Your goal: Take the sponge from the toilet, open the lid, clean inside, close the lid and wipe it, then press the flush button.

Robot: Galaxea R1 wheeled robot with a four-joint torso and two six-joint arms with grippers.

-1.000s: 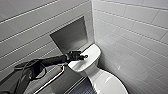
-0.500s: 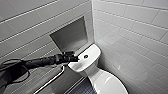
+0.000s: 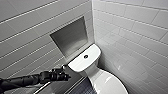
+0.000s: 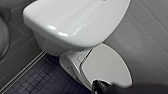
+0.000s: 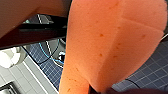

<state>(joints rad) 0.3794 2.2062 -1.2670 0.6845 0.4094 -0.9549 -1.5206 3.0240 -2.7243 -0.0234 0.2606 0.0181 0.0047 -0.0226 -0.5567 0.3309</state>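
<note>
The white toilet [image 3: 93, 67] stands in the corner. Its lid [image 3: 107, 83] is down over the bowl. The dark flush button [image 3: 85, 56] sits in the middle of the cistern top. My left gripper [image 3: 65, 74] is shut and holds nothing; it hangs to the left of the cistern and slightly below its top, a short gap away. In the left wrist view, the cistern [image 4: 75, 22] and the closed lid [image 4: 105, 65] show from close by. The orange sponge [image 5: 112, 45] looms large in the right wrist view, with my right gripper [image 5: 100, 89] shut on it.
A grey recessed niche [image 3: 71, 37] is set in the tiled wall behind the cistern. White tiled walls meet at the corner behind the toilet. The floor is dark mosaic tile [image 4: 37, 80], with cables [image 5: 53, 58] lying on it.
My left arm has drawn back from the cistern top, moving left and down. The toilet itself has stayed as it was.
</note>
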